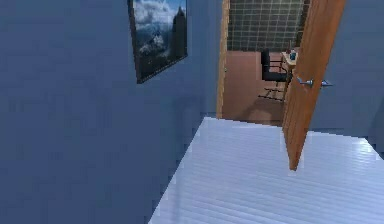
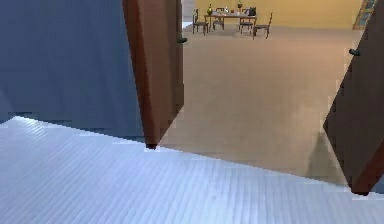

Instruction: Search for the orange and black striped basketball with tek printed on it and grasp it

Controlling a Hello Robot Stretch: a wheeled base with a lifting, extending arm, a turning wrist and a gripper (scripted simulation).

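So far: search stage only, as I judge it; no part of the grasp is done.
Basketball: not yet found; these views give no way to tell where it lies.
Hand: I cannot tell whether it is spread, pressed together or pinching anything.
Forward view, left: a blue wall (image 1: pixel 70 120) with a framed picture (image 1: pixel 160 38) at the upper left.
Forward view, right: a brown door (image 1: pixel 312 80) stands swung inward, right of middle. Past it, at the upper middle, a black chair (image 1: pixel 274 72) sits just beside a small table (image 1: pixel 292 58).
Forward view, bottom: the pale floor (image 1: pixel 270 170) runs up to that doorway.
Arm side view: a second opening lies between a left door leaf (image 2: pixel 155 65) and a right door leaf (image 2: pixel 362 110) at the frame's right edge. A wide tan floor (image 2: pixel 260 90) stretches beyond it.
Arm side view, top: a far table (image 2: pixel 232 14) with chairs around it stands near a yellow wall (image 2: pixel 300 10).
Left to do: choose a room, spot the ball, drive close, then reach and take it.
Judgement: almost the whole task remains. Either opening could be tried, and the tan room offers the wider ground to scan.
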